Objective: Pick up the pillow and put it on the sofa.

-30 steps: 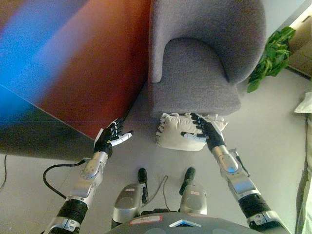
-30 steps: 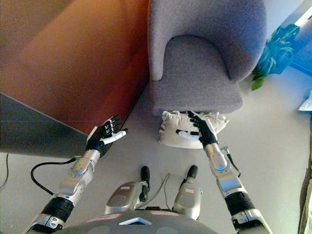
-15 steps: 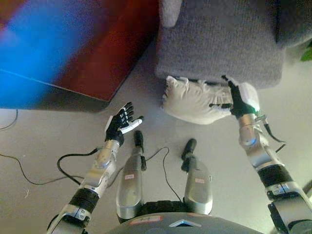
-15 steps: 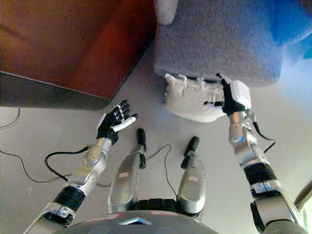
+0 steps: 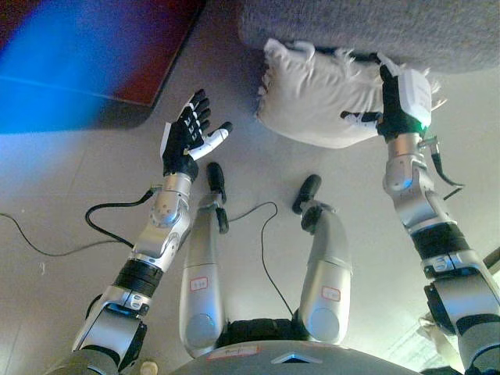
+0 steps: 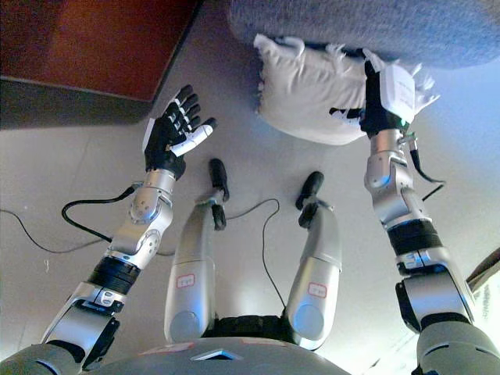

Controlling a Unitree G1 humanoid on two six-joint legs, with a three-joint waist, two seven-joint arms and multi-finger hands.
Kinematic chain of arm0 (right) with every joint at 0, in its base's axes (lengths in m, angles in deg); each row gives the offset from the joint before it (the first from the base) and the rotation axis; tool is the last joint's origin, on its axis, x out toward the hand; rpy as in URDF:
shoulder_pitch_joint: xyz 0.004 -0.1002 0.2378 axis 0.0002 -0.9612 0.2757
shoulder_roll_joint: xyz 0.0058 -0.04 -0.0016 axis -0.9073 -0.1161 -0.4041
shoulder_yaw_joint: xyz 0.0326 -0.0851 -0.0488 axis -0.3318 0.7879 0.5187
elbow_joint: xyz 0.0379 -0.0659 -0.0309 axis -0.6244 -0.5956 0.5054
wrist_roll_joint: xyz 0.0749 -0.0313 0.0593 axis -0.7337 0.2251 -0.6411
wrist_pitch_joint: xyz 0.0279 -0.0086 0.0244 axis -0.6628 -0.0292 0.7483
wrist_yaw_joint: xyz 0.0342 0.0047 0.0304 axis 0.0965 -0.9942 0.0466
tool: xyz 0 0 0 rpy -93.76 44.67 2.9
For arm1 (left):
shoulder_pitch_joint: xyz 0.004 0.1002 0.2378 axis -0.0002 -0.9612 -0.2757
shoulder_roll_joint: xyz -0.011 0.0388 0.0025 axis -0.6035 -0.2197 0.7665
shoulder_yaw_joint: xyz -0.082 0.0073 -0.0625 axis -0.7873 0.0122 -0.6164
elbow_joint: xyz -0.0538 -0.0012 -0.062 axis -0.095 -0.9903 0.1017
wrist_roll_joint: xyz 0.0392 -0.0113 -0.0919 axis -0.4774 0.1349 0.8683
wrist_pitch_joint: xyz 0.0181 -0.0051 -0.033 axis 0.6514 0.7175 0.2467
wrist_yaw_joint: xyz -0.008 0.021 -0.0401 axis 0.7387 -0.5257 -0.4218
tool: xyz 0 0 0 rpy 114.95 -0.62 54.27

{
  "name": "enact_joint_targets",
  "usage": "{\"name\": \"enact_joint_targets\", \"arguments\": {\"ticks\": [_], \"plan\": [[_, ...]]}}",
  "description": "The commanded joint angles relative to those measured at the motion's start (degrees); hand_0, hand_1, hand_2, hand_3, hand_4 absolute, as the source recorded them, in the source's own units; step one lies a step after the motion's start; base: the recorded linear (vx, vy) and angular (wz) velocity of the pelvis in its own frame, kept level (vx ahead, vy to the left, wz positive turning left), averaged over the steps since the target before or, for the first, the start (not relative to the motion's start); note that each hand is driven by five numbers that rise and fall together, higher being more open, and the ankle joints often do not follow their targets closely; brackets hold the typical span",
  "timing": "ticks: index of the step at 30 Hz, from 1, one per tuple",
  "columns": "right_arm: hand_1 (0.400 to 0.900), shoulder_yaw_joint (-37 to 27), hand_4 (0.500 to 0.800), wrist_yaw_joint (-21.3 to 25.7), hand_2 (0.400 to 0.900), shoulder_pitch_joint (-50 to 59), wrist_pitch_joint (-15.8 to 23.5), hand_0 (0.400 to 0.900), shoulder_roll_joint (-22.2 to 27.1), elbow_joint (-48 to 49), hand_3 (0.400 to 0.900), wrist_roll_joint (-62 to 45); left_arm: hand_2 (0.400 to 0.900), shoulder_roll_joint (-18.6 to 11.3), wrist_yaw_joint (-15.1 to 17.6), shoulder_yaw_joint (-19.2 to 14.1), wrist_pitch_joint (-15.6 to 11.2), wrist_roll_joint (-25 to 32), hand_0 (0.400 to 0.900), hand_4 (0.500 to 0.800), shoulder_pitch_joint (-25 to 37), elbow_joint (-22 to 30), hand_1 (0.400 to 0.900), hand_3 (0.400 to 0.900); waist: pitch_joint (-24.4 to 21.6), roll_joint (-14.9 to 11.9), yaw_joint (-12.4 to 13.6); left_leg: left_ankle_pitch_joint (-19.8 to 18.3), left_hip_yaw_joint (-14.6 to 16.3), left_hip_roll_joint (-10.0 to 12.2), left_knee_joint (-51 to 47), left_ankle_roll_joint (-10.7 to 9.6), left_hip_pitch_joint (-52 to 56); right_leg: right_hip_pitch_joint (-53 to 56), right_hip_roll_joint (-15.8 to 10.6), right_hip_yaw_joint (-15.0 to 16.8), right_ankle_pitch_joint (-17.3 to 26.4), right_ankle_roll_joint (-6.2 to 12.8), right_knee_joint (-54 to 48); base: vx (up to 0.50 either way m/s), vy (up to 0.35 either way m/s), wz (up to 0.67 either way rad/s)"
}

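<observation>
A cream-white pillow (image 5: pixel 316 98) with frayed edges lies on the floor against the front base of the grey sofa (image 5: pixel 375 27). My right hand (image 5: pixel 391 109) rests against the pillow's right side, fingers straight and the thumb lying on the cloth. My left hand (image 5: pixel 186 139) is open, palm facing inward, held above the floor to the left of the pillow and apart from it. The pillow also shows in the right eye view (image 6: pixel 308 86).
A dark red-brown panel (image 6: pixel 86 39) with a dark base stands on the floor at the upper left, close behind my left hand. Grey floor lies between the panel and the pillow.
The camera has tipped down and closer, so the sofa now shows only as a strip at the top. My right hand stays against the pillow's right side. My left hand remains open.
</observation>
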Motion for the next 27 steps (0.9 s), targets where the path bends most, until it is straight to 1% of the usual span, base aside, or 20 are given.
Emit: {"name": "enact_joint_targets", "arguments": {"ticks": [1, 5, 8, 11, 14, 15, 16, 17, 19, 22, 27], "plan": [[0.900, -0.63, 0.800, 5.55, 0.900, 7.88, 0.42, 0.900, 5.24, -1.05, 0.900, -1.79, 0.900, -0.92, 1.40, -1.32, -6.12, 1.91, 0.900, 0.800, -0.30, 8.98, 0.900, 0.900, -0.32, 1.62, 0.72, -13.13, -4.13, 3.42, 10.10, -2.91, -0.43, -3.14, -1.44, 4.19, 4.41, 5.92, 0.90, -0.05, 0.035, 0.16], [0.900, 1.94, 0.800, 6.73, 0.900, 15.83, 0.10, 0.900, 7.36, -6.31, 0.900, -3.97, 0.900, -2.11, 2.00, -0.59, -6.83, 2.60, 0.900, 0.800, 0.83, 10.93, 0.900, 0.900, 0.50, 1.74, 1.80, -13.79, -5.76, 2.50, 14.53, -2.75, -7.81, -9.82, -1.94, 4.77, 2.99, 5.47, 5.32, -0.03, 0.016, 0.12], [0.900, 4.61, 0.800, 7.80, 0.900, 21.52, -0.03, 0.900, 8.37, -10.78, 0.900, -5.60, 0.900, -3.25, 2.07, 0.77, -7.15, 3.31, 0.900, 0.800, 1.52, 11.98, 0.900, 0.900, 0.58, 1.64, 2.83, -14.08, -7.08, 1.28, 17.88, -2.63, -12.51, -14.31, -2.25, 5.58, 2.03, 5.17, 8.62, -0.02, 0.018, 0.11], [0.900, 8.81, 0.800, 7.29, 0.900, 29.61, 0.18, 0.900, 9.08, -17.21, 0.900, -9.36, 0.900, -4.81, 2.26, 2.04, -7.34, 4.63, 0.900, 0.800, 1.84, 13.34, 0.900, 0.900, 0.74, 1.37, 4.37, -14.16, -8.28, -0.06, 20.95, -2.65, -17.54, -18.62, -3.18, 6.39, 0.96, 4.67, 11.85, -0.02, 0.010, 0.17], [0.900, 13.52, 0.800, 6.28, 0.900, 37.00, 0.65, 0.900, 9.13, -24.56, 0.900, -14.01, 0.900, -6.01, 2.60, 3.45, -7.04, 5.67, 0.900, 0.800, 1.93, 13.96, 0.900, 0.900, 0.77, 1.07, 5.38, -13.69, -9.01, -1.30, 21.70, -2.64, -21.23, -22.08, -4.24, 7.14, 0.96, 4.80, 13.45, -0.02, 0.022, 0.22], [0.710, 15.47, 0.686, 5.23, 0.710, 39.30, 0.84, 0.710, 9.07, -26.54, 0.710, -15.48, 0.900, -6.39, 2.41, 3.86, -6.87, 5.99, 0.900, 0.800, 1.96, 14.13, 0.900, 0.900, 0.78, 0.86, 5.55, -13.47, -9.14, -1.50, 21.83, -2.80, -22.14, -22.74, -4.55, 7.23, 0.83, 4.76, 13.75, -0.01, 0.027, 0.14], [0.496, 15.92, 0.558, 4.99, 0.496, 40.89, 1.38, 0.496, 8.50, -27.78, 0.496, -17.70, 0.900, -6.72, 2.38, 3.87, -6.64, 6.20, 0.900, 0.800, 2.01, 14.22, 0.900, 0.900, 0.78, 0.77, 5.62, -13.26, -9.21, -1.71, 21.80, -2.84, -22.84, -23.33, -4.78, 7.27, 0.88, 4.78, 13.88, 0.00, 0.042, 0.09], [0.400, 17.36, 0.500, 4.50, 0.400, 41.93, 1.66, 0.400, 8.35, -28.15, 0.400, -18.61, 0.900, -7.07, 2.65, 3.74, -6.51, 6.40, 0.900, 0.800, 1.82, 14.10, 0.900, 0.900, 0.78, 0.42, 5.66, -13.01, -9.22, -1.91, 21.51, -2.84, -23.14, -23.81, -4.85, 7.49, 0.93, 4.82, 13.81, 0.01, 0.046, 0.06], [0.400, 17.99, 0.500, 4.19, 0.400, 42.62, 2.37, 0.400, 7.97, -28.05, 0.400, -20.21, 0.900, -7.01, 2.78, 3.44, -6.19, 6.60, 0.900, 0.800, 0.95, 14.36, 0.900, 0.900, 0.78, -0.16, 5.37, -12.67, -9.28, -2.27, 21.51, -2.89, -23.57, -23.97, -4.90, 7.53, 0.87, 4.73, 13.84, 0.01, 0.043, 0.05], [0.400, 19.01, 0.500, 3.84, 0.400, 42.87, 3.05, 0.400, 7.10, -26.69, 0.400, -20.98, 0.900, -7.39, 2.97, 3.08, -6.41, 7.05, 0.900, 0.800, 0.11, 13.87, 0.900, 0.900, 0.78, -0.82, 5.10, -11.91, -9.44, -2.53, 20.50, -3.05, -23.31, -23.97, -4.74, 7.45, 1.13, 4.74, 13.18, 0.01, 0.036, 0.02], [0.400, 18.41, 0.500, 4.06, 0.400, 42.11, 4.02, 0.400, 6.95, -24.82, 0.400, -21.75, 0.900, -7.00, 3.61, 2.74, -6.67, 6.66, 0.900, 0.800, 1.38, 12.84, 0.900, 0.900, 0.76, -1.60, 4.33, -10.53, -9.27, -2.85, 17.22, -3.30, -21.92, -22.93, -4.44, 6.79, 2.17, 5.34, 10.84, 0.00, 0.000, 0.00]]}}
